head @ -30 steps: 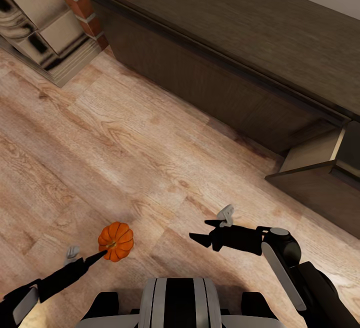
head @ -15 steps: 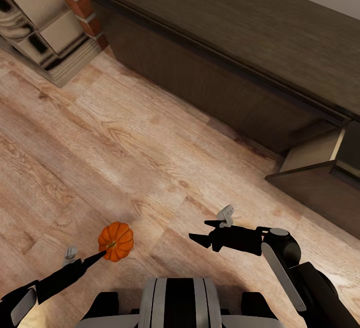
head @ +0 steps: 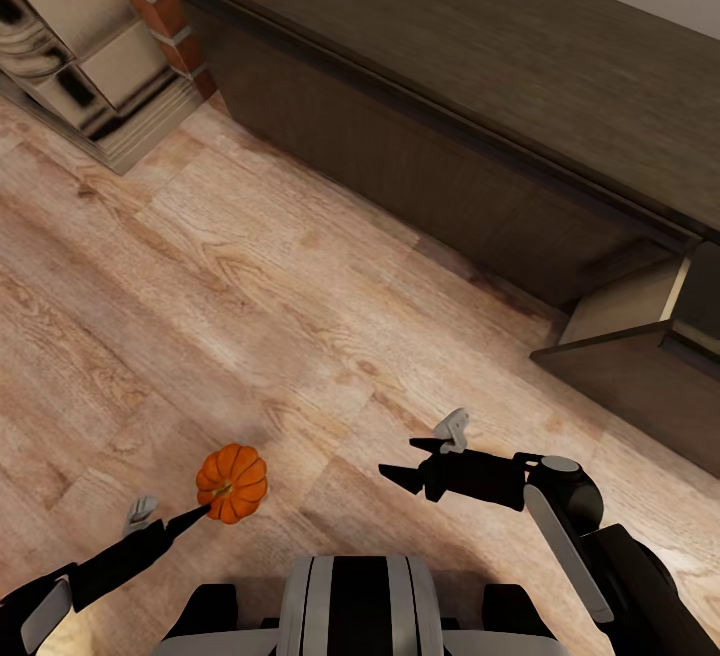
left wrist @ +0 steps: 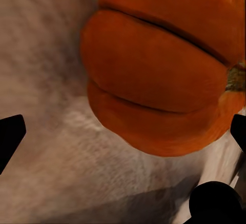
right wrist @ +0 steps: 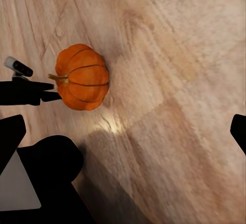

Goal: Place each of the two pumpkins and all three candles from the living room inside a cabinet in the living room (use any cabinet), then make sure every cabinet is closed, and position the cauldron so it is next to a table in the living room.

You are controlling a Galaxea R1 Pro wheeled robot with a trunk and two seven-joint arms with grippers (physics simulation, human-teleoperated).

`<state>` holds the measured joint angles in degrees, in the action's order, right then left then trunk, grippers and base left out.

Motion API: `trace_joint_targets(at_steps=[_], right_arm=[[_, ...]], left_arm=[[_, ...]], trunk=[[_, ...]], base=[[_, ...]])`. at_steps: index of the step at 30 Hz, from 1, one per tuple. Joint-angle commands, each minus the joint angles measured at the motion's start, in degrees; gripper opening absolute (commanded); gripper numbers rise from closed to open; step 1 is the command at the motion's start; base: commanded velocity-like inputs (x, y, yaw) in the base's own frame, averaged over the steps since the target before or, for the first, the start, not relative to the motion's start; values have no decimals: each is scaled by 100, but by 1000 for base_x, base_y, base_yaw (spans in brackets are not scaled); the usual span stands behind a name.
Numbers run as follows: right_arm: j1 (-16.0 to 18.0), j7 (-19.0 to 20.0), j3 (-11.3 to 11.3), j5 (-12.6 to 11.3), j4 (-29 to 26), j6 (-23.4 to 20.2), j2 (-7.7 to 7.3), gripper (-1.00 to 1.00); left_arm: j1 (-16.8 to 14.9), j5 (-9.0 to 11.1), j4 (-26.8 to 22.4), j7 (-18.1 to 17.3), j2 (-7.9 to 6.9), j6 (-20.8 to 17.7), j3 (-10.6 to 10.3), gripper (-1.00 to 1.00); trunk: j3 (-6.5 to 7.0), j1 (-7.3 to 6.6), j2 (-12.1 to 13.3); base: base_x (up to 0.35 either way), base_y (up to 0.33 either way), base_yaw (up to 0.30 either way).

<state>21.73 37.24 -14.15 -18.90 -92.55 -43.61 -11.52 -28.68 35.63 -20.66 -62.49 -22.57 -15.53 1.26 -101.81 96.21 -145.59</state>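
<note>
Left pincer point(head: 195, 514) beside pumpkin point(head: 232, 482) (floor-level).

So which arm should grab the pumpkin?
Left, probably. The left tool is already right at the pumpkin, open, with the pumpkin close up in its wrist view. The right tool hangs open, farther off over bare floor.

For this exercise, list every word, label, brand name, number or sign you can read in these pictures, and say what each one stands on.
None: no readable text in any view.
The pumpkin, the cabinet, its open drawer and the wood floor are all plain.
The left tool and right tool carry no markings either.
</note>
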Motion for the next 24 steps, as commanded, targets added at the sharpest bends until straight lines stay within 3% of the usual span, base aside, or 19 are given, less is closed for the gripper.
trace_joint_targets(at_steps=[1, 6, 24], right_arm=[[-1, -1, 2, 0, 0, 5, 0, 100], [-2, 2, 8, 0, 0, 11, -6, 100], [-1, -1, 15, 0, 0, 10, -3, 100]], left_arm=[[7, -1, -6, -58, -1, 12, 2, 100], [34, 4, -63, -205, -7, 50, 13, 100], [38, 21, -74, -219, -5, 52, 19, 100]], trunk=[[0, 0, 0], [0, 0, 0], [0, 0, 0]], base=[[0, 0, 0], [19, 0, 0], [47, 0, 0]])
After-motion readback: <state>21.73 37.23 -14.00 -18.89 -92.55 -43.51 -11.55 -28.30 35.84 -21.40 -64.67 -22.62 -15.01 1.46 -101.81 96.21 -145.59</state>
